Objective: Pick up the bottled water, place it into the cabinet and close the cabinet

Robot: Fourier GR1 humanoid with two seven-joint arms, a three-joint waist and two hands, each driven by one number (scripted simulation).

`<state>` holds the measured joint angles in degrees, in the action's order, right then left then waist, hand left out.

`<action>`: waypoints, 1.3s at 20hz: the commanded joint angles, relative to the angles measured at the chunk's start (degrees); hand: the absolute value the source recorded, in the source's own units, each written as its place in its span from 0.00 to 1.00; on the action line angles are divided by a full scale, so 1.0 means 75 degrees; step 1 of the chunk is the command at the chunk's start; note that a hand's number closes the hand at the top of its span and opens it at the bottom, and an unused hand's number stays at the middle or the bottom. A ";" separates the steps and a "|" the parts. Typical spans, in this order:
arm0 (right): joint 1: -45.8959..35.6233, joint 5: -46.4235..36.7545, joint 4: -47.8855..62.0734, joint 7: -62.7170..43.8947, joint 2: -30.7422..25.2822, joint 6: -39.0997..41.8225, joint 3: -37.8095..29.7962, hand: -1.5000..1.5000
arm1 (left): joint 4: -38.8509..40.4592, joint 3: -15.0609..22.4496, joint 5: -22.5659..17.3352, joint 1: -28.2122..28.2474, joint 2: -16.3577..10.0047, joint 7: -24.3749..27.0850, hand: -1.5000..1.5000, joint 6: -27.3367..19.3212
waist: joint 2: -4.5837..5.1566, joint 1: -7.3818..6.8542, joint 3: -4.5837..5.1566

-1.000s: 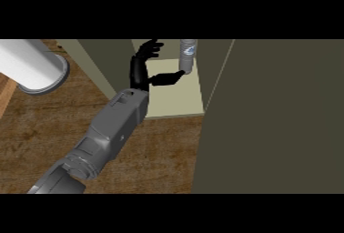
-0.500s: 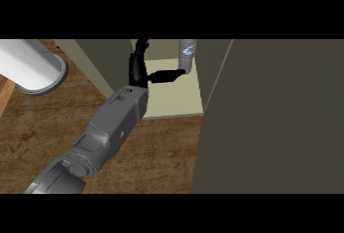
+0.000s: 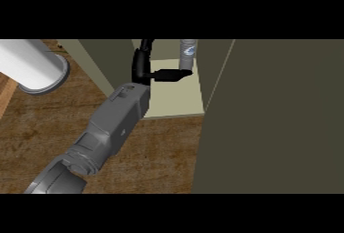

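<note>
Head view: the bottled water (image 3: 187, 51) is seen upright inside the cabinet (image 3: 176, 98), at the back right of its pale shelf. The left hand (image 3: 142, 69) is held open inside the cabinet, fingers straight and the thumb tip at the bottle's lower part. The cabinet door (image 3: 282, 118) is left open.

Top of bottled water (image 3: 187, 52) cut off, end of left hand (image 3: 141, 66) too

The left hand (image 3: 143, 68) is inside the open cabinet (image 3: 176, 98), fingers straight, its thumb reaching sideways to the upright bottled water (image 3: 187, 50) at the back. A white cylinder (image 3: 30, 63) stands on the wooden counter (image 3: 40, 118).
</note>
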<state>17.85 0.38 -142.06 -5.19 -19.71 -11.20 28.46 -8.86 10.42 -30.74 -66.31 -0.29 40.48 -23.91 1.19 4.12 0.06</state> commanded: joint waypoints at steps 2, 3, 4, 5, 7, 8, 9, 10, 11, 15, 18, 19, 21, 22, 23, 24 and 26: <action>0.0188 0.0127 -0.0536 -0.0322 -0.0151 0.0107 -0.0054 0.00 | -0.0472 0.0061 -0.0120 0.0009 0.0037 -0.0055 0.00 0.1299 | -0.0067 -0.0074 -0.0002; -0.0059 0.0013 -0.0245 -0.0227 0.0096 0.0000 0.0062 0.00 | -0.0478 0.0006 -0.0163 -0.0134 0.0037 -0.0103 0.00 0.1355 | -0.0053 -0.0113 -0.0002; 0.0061 0.0109 -0.0497 -0.0293 -0.0005 0.0052 -0.0032 0.00 | -0.0703 0.0183 -0.0225 0.0416 0.0038 0.0160 0.00 0.1662 | -0.0084 -0.0103 -0.0003; -0.0011 0.0131 -0.0293 -0.0321 0.0122 -0.0013 -0.0065 0.00 | -0.0930 0.0205 -0.0338 0.0350 0.0038 -0.0013 0.00 0.1554 | -0.0106 -0.0183 -0.0005; 0.0114 0.0047 -0.0321 -0.0273 0.0032 0.0099 0.0004 0.00 | -0.1200 0.0296 -0.0419 0.0489 0.0038 -0.0066 0.00 0.1712 | -0.0134 -0.0268 -0.0007; 0.0144 -0.0035 -0.0528 -0.0422 -0.0034 0.0089 -0.0040 0.00 | -0.1373 0.0360 -0.0731 0.0672 0.0038 -0.0155 0.00 0.1486 | -0.0130 -0.0196 -0.0006; 0.0265 -0.0033 -0.0759 -0.0420 -0.0105 0.0107 -0.0090 0.00 | -0.1672 0.0432 -0.0670 0.0826 0.0038 -0.0288 0.00 0.1659 | -0.0176 -0.0332 -0.0007; -0.0126 -0.0105 -0.0472 -0.0725 0.0079 -0.0008 -0.0031 0.00 | -0.1938 0.0600 -0.0944 0.0701 0.0038 -0.0523 0.00 0.1521 | -0.0152 -0.0284 -0.0004; 0.0078 0.0387 -0.0570 -0.0432 -0.0119 0.0235 -0.0490 0.00 | -0.2241 0.0906 -0.1099 0.1270 0.0038 -0.0277 0.00 0.1464 | -0.0160 -0.0267 -0.0010; 0.0210 0.0053 -0.1136 -0.0937 -0.0160 0.0053 -0.0377 0.00 | -0.3520 0.1184 -0.0902 0.1808 0.0038 -0.0942 0.00 0.1318 | -0.0242 -0.0576 -0.0008; -0.0182 -0.0497 -0.0387 -0.0786 0.0214 -0.0203 0.0174 0.00 | -0.4606 0.1546 -0.0808 0.3028 0.0038 -0.1060 1.00 0.1364 | -0.0274 -0.0787 -0.0002; 0.0333 -0.0508 -0.1380 -0.1143 -0.0198 -0.0066 0.0271 0.00 | -0.4888 0.1621 -0.0845 0.2904 0.0038 -0.1222 1.00 0.0954 | -0.0263 -0.0608 -0.0003; -0.0178 -0.0599 -0.0600 -0.0884 -0.0184 -0.0040 -0.0085 0.00 | -0.5664 0.1783 -0.0703 0.3808 -0.0190 -0.1252 1.00 0.1143 | -0.0255 -0.0731 -0.0004; 0.0025 -0.0641 -0.0869 -0.0839 -0.0301 0.0093 0.0209 0.00 | -0.5748 0.1718 -0.0693 0.4048 -0.0402 -0.1199 1.00 0.1292 | -0.0237 -0.0645 -0.0005; -0.0466 -0.0504 -0.0366 -0.0886 -0.0373 0.0206 -0.0106 0.00 | -0.6314 0.2125 -0.0514 0.4341 -0.0088 -0.1402 1.00 0.0763 | -0.0260 -0.0782 -0.0007; 0.0069 -0.0567 -0.0651 -0.0746 -0.0636 0.0309 0.0021 0.00 | -0.6859 0.2130 -0.0564 0.4651 -0.0652 -0.1636 1.00 0.0948 | -0.0309 -0.0785 -0.0011; -0.0524 -0.0612 -0.0584 -0.1370 -0.0913 0.0503 -0.0017 1.00 | -0.7314 0.2348 -0.0460 0.5121 -0.0555 -0.1653 1.00 0.0708 | -0.0272 -0.0827 -0.0001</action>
<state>15.58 -0.67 -142.34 -10.36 -23.09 -9.40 28.87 -54.92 24.99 -35.41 -35.37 -2.99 29.82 -16.85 -0.81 -1.31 0.02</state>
